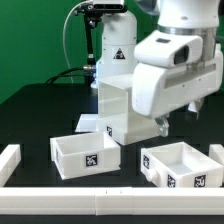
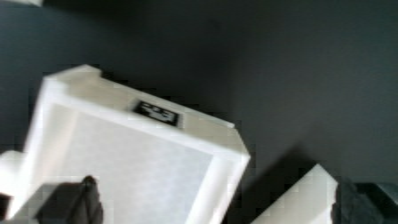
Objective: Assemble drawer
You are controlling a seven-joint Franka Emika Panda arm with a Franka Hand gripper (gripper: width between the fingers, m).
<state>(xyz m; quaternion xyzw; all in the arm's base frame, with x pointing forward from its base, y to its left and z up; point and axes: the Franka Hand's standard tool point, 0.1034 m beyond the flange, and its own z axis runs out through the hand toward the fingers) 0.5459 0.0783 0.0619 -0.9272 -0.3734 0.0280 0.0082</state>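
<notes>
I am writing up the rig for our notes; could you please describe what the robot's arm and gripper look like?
The arm is glossy white, with bulky rounded shells and dark seams at the joints. The gripper has a blocky white body, and its two fingers are slim and dark.

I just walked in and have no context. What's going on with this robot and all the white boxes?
The arm's gripper hangs low over the dark table with its fingers spread open, next to the tall drawer housing. Two open-topped drawer boxes sit on the table in front, the left box on the exterior view's left and the right box on its right. Neither is inside the housing yet.
</notes>
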